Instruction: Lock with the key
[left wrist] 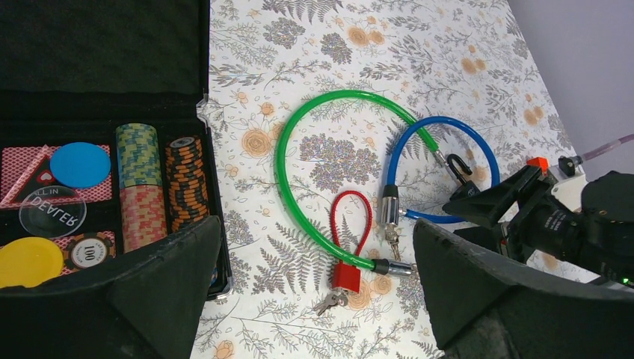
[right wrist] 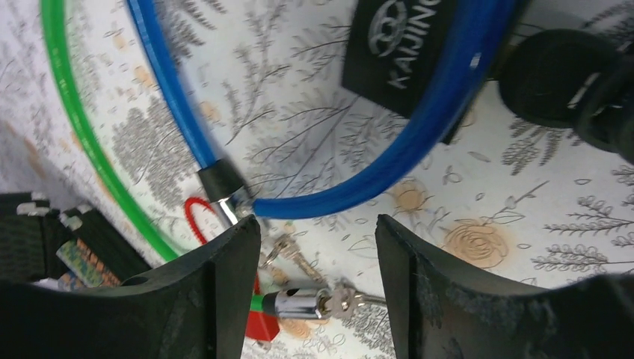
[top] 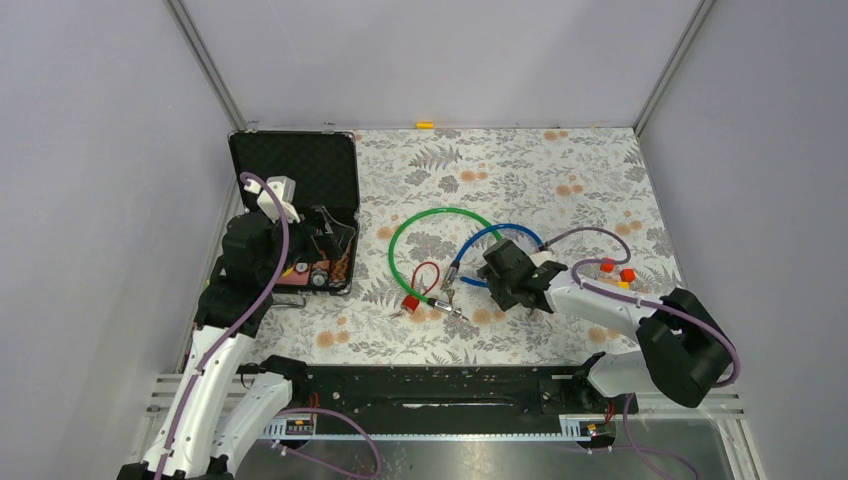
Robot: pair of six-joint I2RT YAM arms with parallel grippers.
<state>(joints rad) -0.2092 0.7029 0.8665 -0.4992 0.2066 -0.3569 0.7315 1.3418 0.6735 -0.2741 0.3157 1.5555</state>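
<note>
The blue cable lock lies flat on the floral worktop, a little toward 3 o'clock from the centre. Its arc overlaps the 3 o'clock side of a larger green cable loop. The blue cable's dark lock end sits at about 8 o'clock of its own loop. The key hangs from that end and rests on the worktop, just beside the green loop's metal end.

The right fingers hover over the 5 o'clock side of the blue loop. They are parted a fair way, with nothing gripped between them. In the right wrist view the blue cable runs across just beyond their tips, and the key lies in the gap near one tip. There the cable also crosses over a black padlock.

The left fingers are spread fully wide and hold nothing. They hang above an open black case at 9 o'clock of the worktop. The case holds stacked poker chips.

A small red padlock lies at 6 o'clock of the green loop, with its own keys just beside it.
</note>
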